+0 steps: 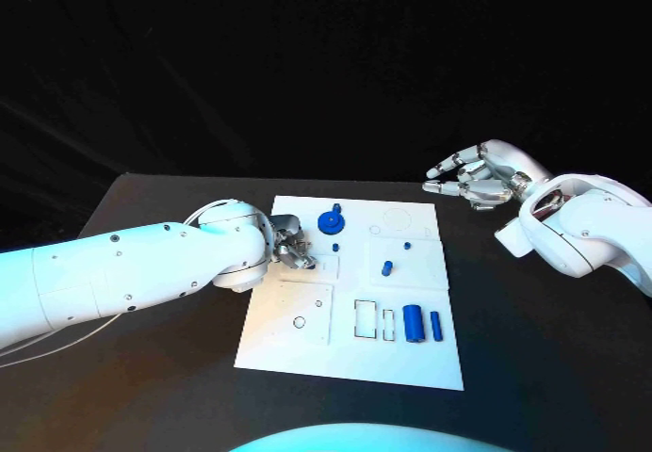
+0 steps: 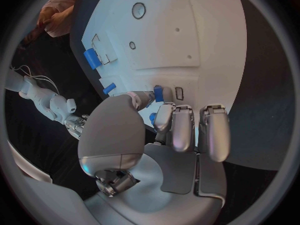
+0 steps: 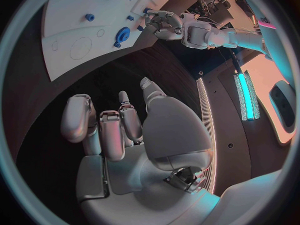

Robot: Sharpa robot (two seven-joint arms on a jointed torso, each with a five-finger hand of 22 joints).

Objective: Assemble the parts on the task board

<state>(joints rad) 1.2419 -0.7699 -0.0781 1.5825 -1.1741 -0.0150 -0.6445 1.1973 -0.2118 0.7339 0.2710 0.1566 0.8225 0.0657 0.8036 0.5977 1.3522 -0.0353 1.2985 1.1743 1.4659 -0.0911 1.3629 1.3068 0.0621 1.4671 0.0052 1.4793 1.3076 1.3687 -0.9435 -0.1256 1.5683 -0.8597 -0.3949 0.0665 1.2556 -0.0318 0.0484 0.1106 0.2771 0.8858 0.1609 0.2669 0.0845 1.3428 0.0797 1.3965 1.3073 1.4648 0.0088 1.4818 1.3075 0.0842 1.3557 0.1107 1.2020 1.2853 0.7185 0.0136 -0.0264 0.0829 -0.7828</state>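
Left hand (image 1: 289, 247) over the task board's (image 1: 306, 344) left edge, fingers curled near a small blue part (image 2: 158, 93); a grip on it impossible to tell. Round blue part (image 1: 332, 222) just beyond that hand on the task board. Right hand (image 1: 471, 176) above the bench (image 1: 544, 339) past the task board's far right corner, fingers curled loosely, holding nothing.

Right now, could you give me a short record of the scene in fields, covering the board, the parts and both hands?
board: white task board on the black table
parts: blue round part at the far end; two blue cylinders side by side at the near end
left hand: over the board's left edge; hold cannot be told
right hand: off the board, fingers curled, holding nothing
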